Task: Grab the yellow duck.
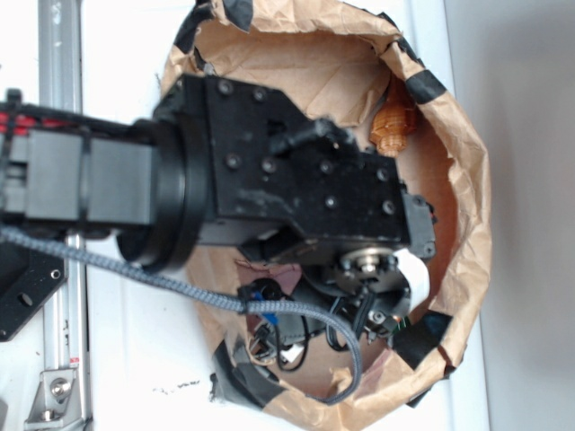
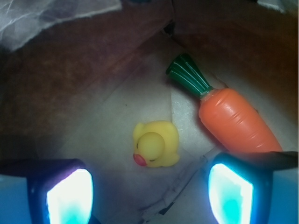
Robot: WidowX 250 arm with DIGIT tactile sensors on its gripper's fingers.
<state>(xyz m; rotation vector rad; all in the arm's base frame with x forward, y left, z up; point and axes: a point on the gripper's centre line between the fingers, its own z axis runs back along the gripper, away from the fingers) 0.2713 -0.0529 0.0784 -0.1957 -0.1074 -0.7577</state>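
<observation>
Just above the robot's gripper [image 2: 149, 191], a small glossy yellow rubber duck [image 2: 155, 144] sits mid-frame.
Gripper fingers spread wide, touching nothing; orange plastic toy carrot [image 2: 229, 114] lies right, apart from duck.

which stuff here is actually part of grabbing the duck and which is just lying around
Part of the job:
yellow duck, on the bag floor
gripper, open, fingers either side of the duck, not touching

Just lying about:
toy carrot, beside the duck
paper bag around everything
</observation>
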